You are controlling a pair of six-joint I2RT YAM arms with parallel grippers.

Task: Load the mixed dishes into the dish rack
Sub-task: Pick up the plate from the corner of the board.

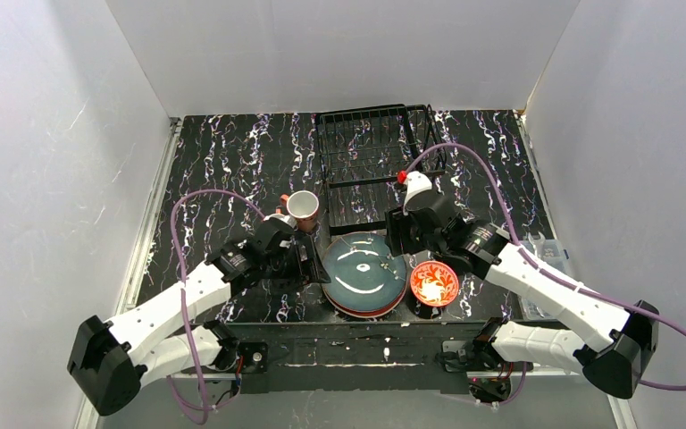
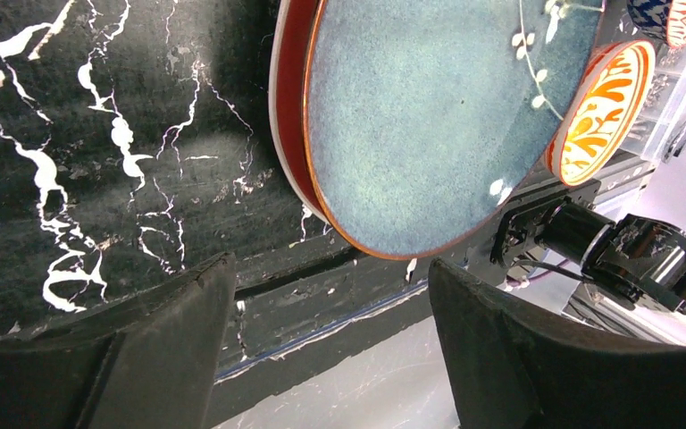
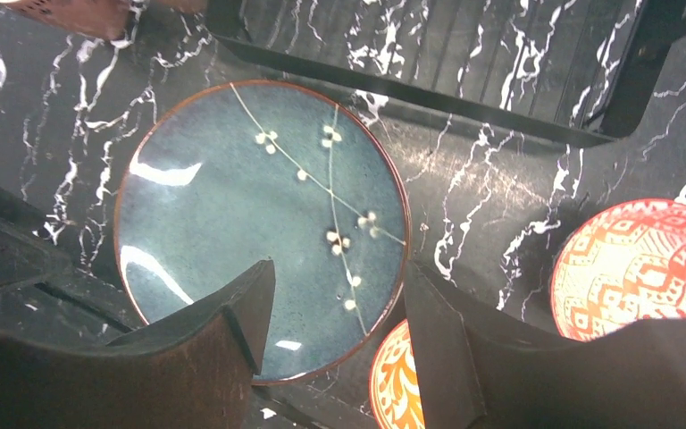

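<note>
A stack of plates lies near the table's front edge, with the dark teal plate (image 1: 364,271) (image 2: 420,125) (image 3: 259,214) on top and a red plate (image 2: 290,107) showing beneath it. My left gripper (image 1: 315,261) (image 2: 330,295) is open at the stack's left rim, with nothing between its fingers. My right gripper (image 1: 399,243) (image 3: 339,295) is open above the teal plate's right rim, one finger over the plate and one beside it. A small orange-red patterned bowl (image 1: 434,282) (image 3: 393,384) (image 2: 603,112) sits right of the stack. Another red-patterned bowl (image 3: 643,268) is farther right. A terracotta mug (image 1: 303,206) stands upright behind the left gripper. The dish rack (image 1: 375,152) (image 3: 464,63) stands at the back.
A clear plastic bin (image 1: 549,255) sits at the table's right edge, partly hidden by the right arm. The table's front edge (image 2: 322,313) runs just below the left gripper's fingers. White walls enclose the table on three sides.
</note>
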